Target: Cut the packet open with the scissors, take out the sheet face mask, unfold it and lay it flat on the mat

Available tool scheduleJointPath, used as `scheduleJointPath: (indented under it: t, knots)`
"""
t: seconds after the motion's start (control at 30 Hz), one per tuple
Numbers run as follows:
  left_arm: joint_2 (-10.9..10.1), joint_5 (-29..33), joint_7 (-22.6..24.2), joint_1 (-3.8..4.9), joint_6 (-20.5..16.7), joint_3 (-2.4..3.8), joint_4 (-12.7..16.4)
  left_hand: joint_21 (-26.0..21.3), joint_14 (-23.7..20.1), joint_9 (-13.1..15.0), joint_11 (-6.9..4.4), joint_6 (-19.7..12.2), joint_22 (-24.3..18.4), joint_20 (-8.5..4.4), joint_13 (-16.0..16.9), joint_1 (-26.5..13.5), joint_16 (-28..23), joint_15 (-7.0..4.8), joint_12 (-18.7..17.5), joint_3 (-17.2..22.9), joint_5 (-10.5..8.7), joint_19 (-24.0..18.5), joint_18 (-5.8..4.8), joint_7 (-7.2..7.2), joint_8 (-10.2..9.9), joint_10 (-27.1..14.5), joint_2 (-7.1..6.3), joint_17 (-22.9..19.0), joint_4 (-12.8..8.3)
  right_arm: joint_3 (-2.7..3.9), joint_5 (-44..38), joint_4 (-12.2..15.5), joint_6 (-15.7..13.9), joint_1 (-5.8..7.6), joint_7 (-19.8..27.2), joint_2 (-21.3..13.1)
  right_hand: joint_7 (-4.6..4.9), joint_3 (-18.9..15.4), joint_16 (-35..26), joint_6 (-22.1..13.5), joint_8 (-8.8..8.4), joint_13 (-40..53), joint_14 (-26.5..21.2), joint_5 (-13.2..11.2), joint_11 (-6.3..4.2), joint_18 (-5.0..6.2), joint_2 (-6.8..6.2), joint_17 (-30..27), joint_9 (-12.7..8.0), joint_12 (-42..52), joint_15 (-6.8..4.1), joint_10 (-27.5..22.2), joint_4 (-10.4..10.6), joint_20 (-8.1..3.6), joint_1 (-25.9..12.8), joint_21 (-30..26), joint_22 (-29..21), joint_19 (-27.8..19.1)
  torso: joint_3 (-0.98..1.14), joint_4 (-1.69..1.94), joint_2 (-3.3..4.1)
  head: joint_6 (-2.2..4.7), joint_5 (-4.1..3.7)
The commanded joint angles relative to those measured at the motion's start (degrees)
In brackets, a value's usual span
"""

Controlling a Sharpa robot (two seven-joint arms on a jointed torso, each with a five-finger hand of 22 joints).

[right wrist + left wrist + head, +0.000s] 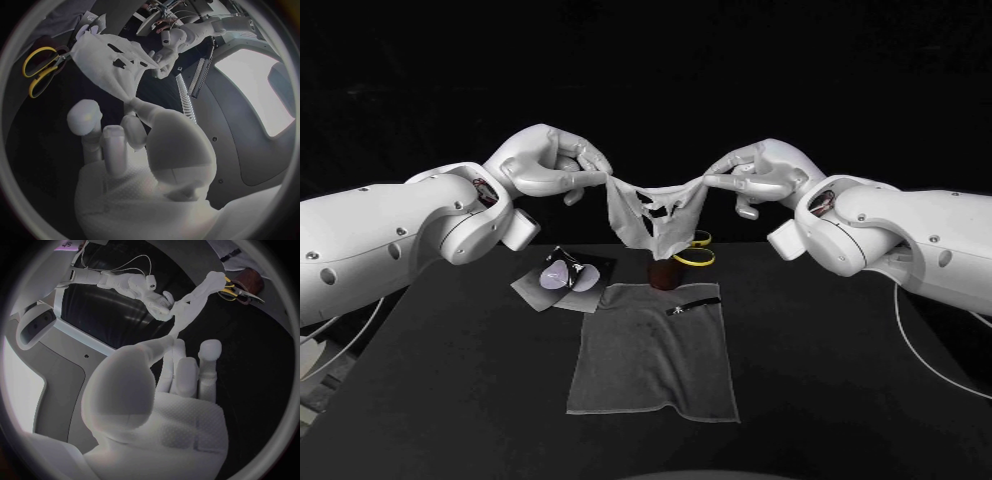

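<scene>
The white sheet face mask (653, 215) hangs in the air above the far end of the grey mat (653, 360), stretched between both hands. My left hand (557, 163) pinches its one upper corner, my right hand (754, 172) pinches the other. The mask's eye and mouth holes show, and its lower part droops, partly folded. In the left wrist view the mask (194, 302) runs from my left hand (169, 390) to the right hand (159, 302). The right wrist view shows the mask (109, 60) gathered at my right hand (134, 145). The cut packet (563, 277) lies left of the mat.
The yellow-handled scissors (694, 255) stand in a dark brown holder (665, 272) at the mat's far edge, just behind the hanging mask. A small dark strip (697, 303) lies on the mat's far right corner. The black table (848, 380) surrounds the mat.
</scene>
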Motion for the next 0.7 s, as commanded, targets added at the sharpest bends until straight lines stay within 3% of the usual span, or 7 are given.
scheduleJointPath:
  t: [0.03, 0.13, 0.23, 0.37, 0.47, 0.6, 0.7]
  knots:
    - [-0.46, -1.71, -0.25, 0.36, 0.36, -0.03, 0.40, 1.80, 1.47, -0.09, 0.02, 0.20, 1.55, 0.02, -0.11, 0.69, 0.96, -0.04, 0.15, -0.23, 0.18, 1.58, 0.19, 0.18, 0.30, -0.01, 0.13, 2.69, -0.21, 0.63, 0.41, 0.60, -0.44, -0.49, 0.94, -0.16, -0.44, 1.63, -0.07, 0.72, 2.33, 0.02, 4.67, 0.25, -0.84, 0.71, 0.04, 9.98, 2.29, 0.06, -0.37, 0.94, -1.78, 0.05, 0.43, -0.80, 2.23, 0.06, -0.11, -0.18, 0.66, 0.02, -0.03]
    - [-0.50, -2.68, -0.67, 1.27, 1.69, -1.73, 0.72, -0.58, -0.69, -0.23, 0.14, 0.21, -0.33, 0.05, -0.21, 0.49, -0.25, 0.01, 0.07, -0.51, 0.18, -0.49, 0.82, 0.39, 0.28, 0.14, -0.04, -1.72, 0.01, -0.57, 1.14, 0.28, 0.04, 0.10, 0.44, 0.23, -0.43, 1.60, -0.01, 0.76, 2.38, 0.13, 4.69, 0.24, -0.83, 0.56, -0.02, 10.05, 2.33, 0.16, -0.35, 1.01, -1.76, 0.06, 0.33, 0.03, 2.50, 0.29, 0.29, 0.25, -0.29, -0.08, -0.23]
    - [-0.84, -3.00, -0.38, 0.54, 0.56, 0.27, 1.10, 0.77, 0.57, -0.33, 0.12, 0.18, 0.79, 0.06, -0.28, 0.81, 0.41, 0.02, -0.03, -0.36, 0.19, 0.57, 0.47, 0.35, 0.23, 0.09, 0.11, 1.01, -0.07, 0.66, 0.40, 1.17, -0.44, -1.04, 1.17, -0.03, -0.43, 1.71, -0.22, 0.70, 2.38, -0.05, 4.63, 0.25, -0.83, 0.69, 0.03, 9.82, 2.36, -0.07, -0.35, 0.93, -1.82, 0.05, 0.38, -0.74, 2.26, 0.07, 0.05, -0.27, 0.57, 0.22, 0.10]
    - [-0.43, -3.33, -1.17, 1.27, 2.10, -1.35, 0.73, -0.75, -0.91, -0.39, 0.17, 0.28, -0.42, 0.09, -0.32, 0.68, -0.41, 0.04, -0.04, -0.58, 0.18, -0.76, 0.87, 0.41, 0.27, 0.23, -0.12, -2.13, -0.01, -0.51, 0.69, 0.50, 0.31, -0.17, 0.68, 0.64, -0.42, 1.69, -0.13, 0.69, 2.39, -0.05, 4.66, 0.24, -0.82, 0.52, 0.00, 9.92, 2.38, -0.07, -0.35, 0.94, -1.82, 0.05, 0.34, 0.29, 2.59, 0.35, 0.26, -0.08, -0.31, 0.12, -0.24]
    - [-0.52, -3.31, -0.68, 0.65, 1.04, 0.06, 1.43, 0.32, 0.29, -0.48, 0.15, 0.25, 0.47, 0.10, -0.39, 0.94, 0.22, 0.05, -0.14, -0.41, 0.20, 0.07, 0.59, 0.38, 0.22, 0.19, 0.05, 0.38, -0.06, 0.21, -0.03, 1.17, 0.08, -0.56, 1.30, 0.47, -0.42, 1.72, -0.25, 0.67, 2.39, -0.20, 4.62, 0.25, -0.82, 0.64, 0.00, 9.79, 2.39, -0.25, -0.36, 0.86, -1.83, 0.05, 0.35, -0.43, 2.36, 0.16, 0.19, -0.10, 0.56, -0.08, -0.27]
    - [-0.50, -3.88, -1.66, 1.09, 2.40, -0.94, 1.35, -1.51, -1.26, -0.56, 0.17, 0.38, -0.99, 0.11, -0.44, 0.80, -0.68, 0.05, -0.18, -0.58, 0.18, -1.51, 1.09, 0.42, 0.26, 0.33, -0.17, -2.84, -0.02, -0.57, 0.53, 0.36, 0.62, 0.11, 0.45, 0.66, -0.41, 1.74, -0.14, 0.67, 2.40, -0.03, 4.65, 0.24, -0.81, 0.54, -0.01, 9.91, 2.41, -0.08, -0.35, 0.95, -1.84, 0.05, 0.33, 0.14, 2.54, 0.32, 0.28, 0.03, -0.22, 0.02, -0.34]
    - [-1.03, -4.27, -1.05, 0.72, 0.95, 0.15, 1.94, -0.86, -0.58, -0.69, 0.17, 0.40, -0.41, 0.13, -0.55, 1.03, -0.45, 0.06, -0.30, -0.46, 0.20, -1.03, 0.89, 0.40, 0.20, 0.41, -0.03, -1.33, 0.00, 0.29, -0.16, 1.28, 0.09, -0.53, 1.40, 0.66, -0.40, 1.79, -0.32, 0.62, 2.40, -0.31, 4.60, 0.25, -0.81, 0.61, 0.01, 9.72, 2.44, -0.40, -0.36, 0.81, -1.88, 0.05, 0.36, -0.23, 2.43, 0.22, 0.22, -0.29, 0.27, -0.02, -0.44]
